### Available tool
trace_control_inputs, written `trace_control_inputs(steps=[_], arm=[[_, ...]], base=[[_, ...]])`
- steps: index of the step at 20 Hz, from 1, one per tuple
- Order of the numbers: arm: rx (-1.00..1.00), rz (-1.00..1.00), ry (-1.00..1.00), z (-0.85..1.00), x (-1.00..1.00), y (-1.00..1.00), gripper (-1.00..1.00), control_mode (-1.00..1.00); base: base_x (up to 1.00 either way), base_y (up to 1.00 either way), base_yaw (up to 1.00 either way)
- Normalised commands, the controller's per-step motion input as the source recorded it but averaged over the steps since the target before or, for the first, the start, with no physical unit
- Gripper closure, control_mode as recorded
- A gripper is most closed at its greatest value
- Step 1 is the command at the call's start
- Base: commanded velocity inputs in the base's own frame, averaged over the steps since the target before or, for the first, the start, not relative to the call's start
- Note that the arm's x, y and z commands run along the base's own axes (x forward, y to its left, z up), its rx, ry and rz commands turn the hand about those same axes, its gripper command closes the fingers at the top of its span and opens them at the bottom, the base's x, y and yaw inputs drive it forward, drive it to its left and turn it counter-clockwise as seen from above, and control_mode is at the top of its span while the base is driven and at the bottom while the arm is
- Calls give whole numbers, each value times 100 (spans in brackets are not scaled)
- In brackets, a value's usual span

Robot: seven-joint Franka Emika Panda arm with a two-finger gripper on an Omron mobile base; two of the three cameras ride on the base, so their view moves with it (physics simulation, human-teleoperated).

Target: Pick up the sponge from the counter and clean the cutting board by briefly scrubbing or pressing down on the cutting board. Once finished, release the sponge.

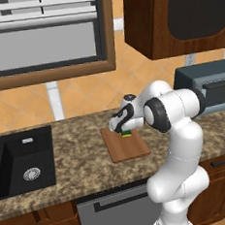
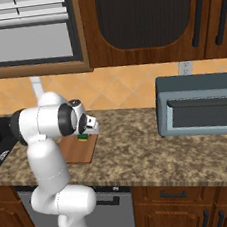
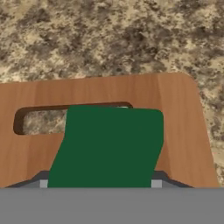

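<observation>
We count one sponge (image 3: 109, 146), dark green on top with a strip of yellow beneath, sitting on the far end of the one cutting board (image 1: 129, 149), partly over its slot handle. The one gripper (image 1: 125, 130) is closed on the sponge from above, pinching it between its fingers right over the wood. Around them we see one speckled counter (image 1: 80, 161), one black sink (image 1: 27, 164) to the left and one grey microwave (image 2: 200, 104) to the right.
</observation>
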Motion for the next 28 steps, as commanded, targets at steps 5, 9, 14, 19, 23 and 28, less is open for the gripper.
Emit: trace_control_inputs(steps=[5,9,14,19,23,28], arm=[[0,0,0,0,32,-12,100,-100],[-1,0,0,0,4,-14,100,-100],[-4,0,0,-2,0,-34,100,-100],[-6,0,0,-5,-2,-46,100,-100],[-1,0,0,0,-38,-52,100,-100],[9,0,0,4,-76,-75,100,-100]], base=[[0,0,0],[0,0,0],[0,0,0],[0,0,0],[0,0,0],[0,0,0]])
